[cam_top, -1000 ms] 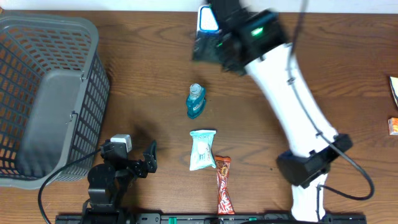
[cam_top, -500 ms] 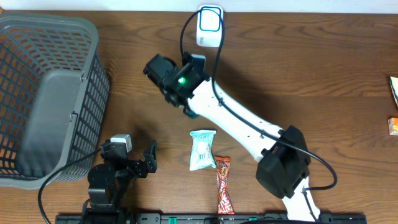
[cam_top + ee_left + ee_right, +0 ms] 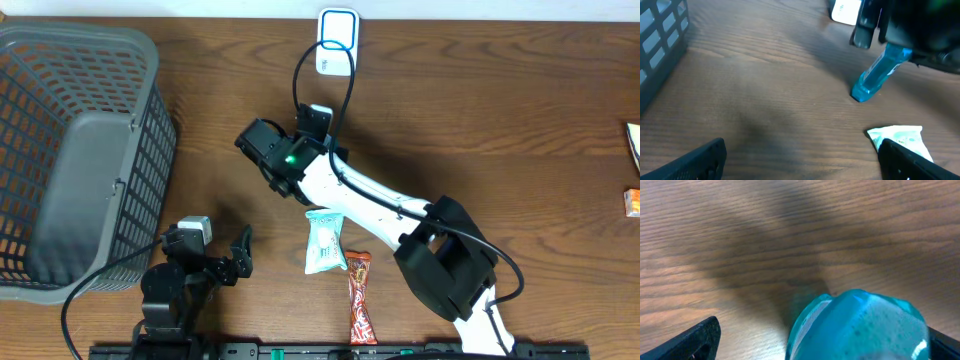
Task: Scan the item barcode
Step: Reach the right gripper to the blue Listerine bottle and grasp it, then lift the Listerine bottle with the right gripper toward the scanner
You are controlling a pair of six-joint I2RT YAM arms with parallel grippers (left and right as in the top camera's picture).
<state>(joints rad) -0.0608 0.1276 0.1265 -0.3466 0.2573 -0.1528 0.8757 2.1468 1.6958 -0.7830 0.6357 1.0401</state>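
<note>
The pincer (image 3: 817, 341) stands wide, its dark fingers (image 3: 692, 339) at the lower corners. A teal bottle (image 3: 860, 325) (blurred, very close) sits between them, above the wooden bench (image 3: 765, 225).

Blue bottle (image 3: 875, 79) top behind right arm (image 3: 920, 25)

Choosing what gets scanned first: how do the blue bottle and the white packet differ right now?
The blue bottle is see-through blue plastic; the white packet is a flat white-and-green pouch. The bottle lies between the open fingers of the right gripper; the packet lies apart from it, untouched. Both rest on the table.
</note>
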